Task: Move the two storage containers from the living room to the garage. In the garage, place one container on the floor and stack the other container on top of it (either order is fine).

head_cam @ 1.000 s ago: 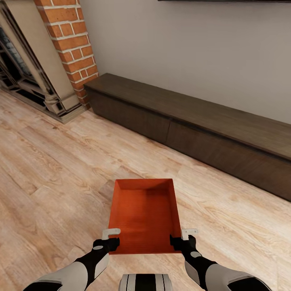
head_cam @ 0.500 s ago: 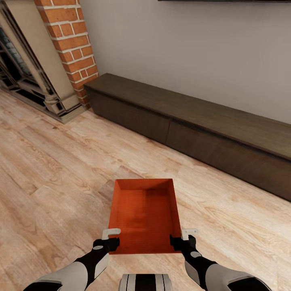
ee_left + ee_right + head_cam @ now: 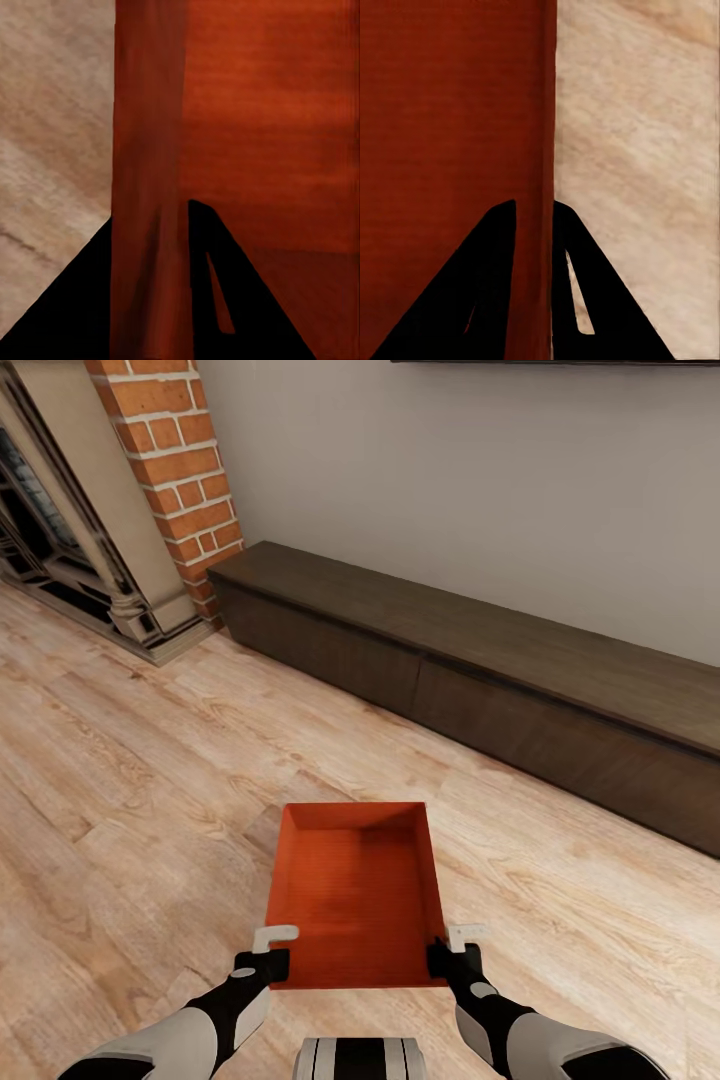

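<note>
A: Which step is in hand, in your judgement?

B: The grasping step. One storage container (image 3: 357, 895) is gripped in front of the robot, still on the light wood floor (image 3: 130, 800) of the living room. The left gripper (image 3: 262, 964) is clamped on the container's left wall near its near corner, and the right gripper (image 3: 452, 962) is clamped on its right wall near the other near corner. In the left wrist view the fingers (image 3: 225, 292) stand on both sides of the thin wall; in the right wrist view the fingers (image 3: 472, 285) do the same.

A: What does the next move call for?

B: I think the robot must lift the container, then turn and drive to the garage, which I cannot see from here. Both grips should be kept equal, so that the container does not tilt or slip.

A: How does the container look?

B: It is orange-red, rectangular, open on top and empty, with thin walls. Its long side points away from the robot.

A: And beyond the container?

B: Beyond its far end the wood floor continues to a long dark low cabinet (image 3: 480, 680) along a grey wall (image 3: 480, 470). Left of the cabinet stands a red brick column (image 3: 170, 460), and further left a fireplace (image 3: 60, 550).
</note>
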Controlling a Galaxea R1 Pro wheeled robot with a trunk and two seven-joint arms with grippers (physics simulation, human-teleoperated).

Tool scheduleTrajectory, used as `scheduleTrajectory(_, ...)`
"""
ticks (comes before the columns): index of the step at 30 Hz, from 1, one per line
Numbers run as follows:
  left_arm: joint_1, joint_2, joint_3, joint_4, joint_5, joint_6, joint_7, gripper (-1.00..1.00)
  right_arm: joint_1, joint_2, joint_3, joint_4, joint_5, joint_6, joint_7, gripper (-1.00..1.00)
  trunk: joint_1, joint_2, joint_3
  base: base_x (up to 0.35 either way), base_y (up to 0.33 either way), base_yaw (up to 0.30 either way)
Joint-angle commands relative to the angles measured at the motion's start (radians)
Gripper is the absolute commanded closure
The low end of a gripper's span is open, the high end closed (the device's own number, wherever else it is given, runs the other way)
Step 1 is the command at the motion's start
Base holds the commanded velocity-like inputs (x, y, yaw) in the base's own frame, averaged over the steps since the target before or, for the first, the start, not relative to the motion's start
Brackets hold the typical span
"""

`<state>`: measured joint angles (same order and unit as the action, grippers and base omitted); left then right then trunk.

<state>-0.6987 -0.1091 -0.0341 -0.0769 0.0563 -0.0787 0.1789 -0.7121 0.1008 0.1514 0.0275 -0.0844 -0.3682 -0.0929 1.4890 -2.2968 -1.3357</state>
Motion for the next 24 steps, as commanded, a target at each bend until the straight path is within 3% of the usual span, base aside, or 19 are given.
scheduleTrajectory(1, -0.001, 0.0, 0.01, 0.0, 0.001, -0.004, 0.007, 1.0, -0.001, 0.0, 0.011, 0.003, -0.014, -0.006, -0.004, 1.0, 0.0, 0.0, -0.001, 0.0, 0.0, 0.0)
scheduleTrajectory(14, -0.001, 0.0, 0.01, -0.006, 0.0, -0.004, 0.009, 1.0, -0.001, 0.0, 0.012, 0.003, -0.014, -0.006, -0.004, 1.0, 0.0, 0.0, -0.001, 0.0, 0.0, 0.0)
scheduleTrajectory(24, -0.001, 0.0, 0.01, -0.005, 0.002, -0.004, 0.008, 1.0, -0.001, 0.0, 0.012, 0.003, -0.014, -0.006, -0.004, 1.0, -0.038, 0.07, 0.031, 0.0, 0.0, 0.0)
